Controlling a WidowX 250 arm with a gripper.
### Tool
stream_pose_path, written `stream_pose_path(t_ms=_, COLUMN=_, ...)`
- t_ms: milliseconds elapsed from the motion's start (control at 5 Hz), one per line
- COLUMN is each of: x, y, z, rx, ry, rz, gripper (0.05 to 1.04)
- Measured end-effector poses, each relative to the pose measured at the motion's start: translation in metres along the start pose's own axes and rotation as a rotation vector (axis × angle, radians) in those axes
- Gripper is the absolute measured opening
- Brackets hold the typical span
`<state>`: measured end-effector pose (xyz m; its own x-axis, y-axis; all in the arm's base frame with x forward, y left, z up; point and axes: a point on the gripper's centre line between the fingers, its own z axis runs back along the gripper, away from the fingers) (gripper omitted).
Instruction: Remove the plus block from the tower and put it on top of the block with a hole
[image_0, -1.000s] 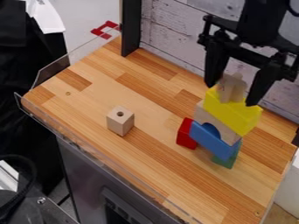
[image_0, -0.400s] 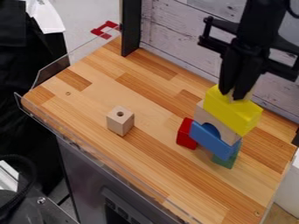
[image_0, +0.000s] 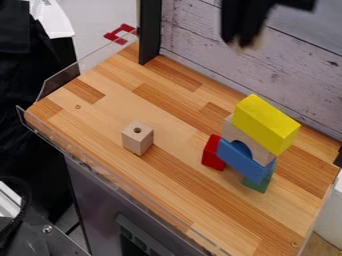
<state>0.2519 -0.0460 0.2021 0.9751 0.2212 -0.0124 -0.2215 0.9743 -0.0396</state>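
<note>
High at the top of the view, left of the tower and well above it, the black gripper (image_0: 242, 41) is shut on the plus block (image_0: 250, 40), a bit of whose wood shows below the fingers. The pale wooden block with a hole (image_0: 137, 138) sits on the tabletop left of centre, its hole facing up. At the right stands the tower, topped by a yellow block (image_0: 265, 124) over a wooden arch (image_0: 259, 154) and a blue block (image_0: 242, 161).
Beneath the blue block are a red block (image_0: 214, 153) and a green one (image_0: 258, 184). A black post (image_0: 150, 32) rises at the table's back edge beside the whitewashed wall (image_0: 200, 45). A clear guard (image_0: 59, 82) runs along the table's left edge.
The open gripper came down around the plus block on the tower and closed on it, then lifted it up and to the left. The rest of the tower stands as before.
</note>
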Motion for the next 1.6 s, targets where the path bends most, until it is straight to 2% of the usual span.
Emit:
stream_pose_path(t_ms=200, x=-0.004, y=0.030, z=-0.003, rx=0.005, ry=0.022, rz=0.059, gripper=0.092)
stream_pose_path(t_ms=400, x=-0.014, y=0.053, z=-0.025, rx=0.032, ry=0.100, rz=0.057, gripper=0.092)
stream_pose_path(t_ms=800, x=-0.041, y=0.095, z=-0.075, rx=0.045, ry=0.227, rz=0.216, gripper=0.092)
stream_pose_path(t_ms=1000, x=-0.047, y=0.107, z=-0.098, rx=0.016, ry=0.277, rz=0.271, gripper=0.092)
stream_pose_path(t_ms=1600, x=-0.031, y=0.092, z=-0.143, rx=-0.099, ry=0.355, rz=0.212, gripper=0.092)
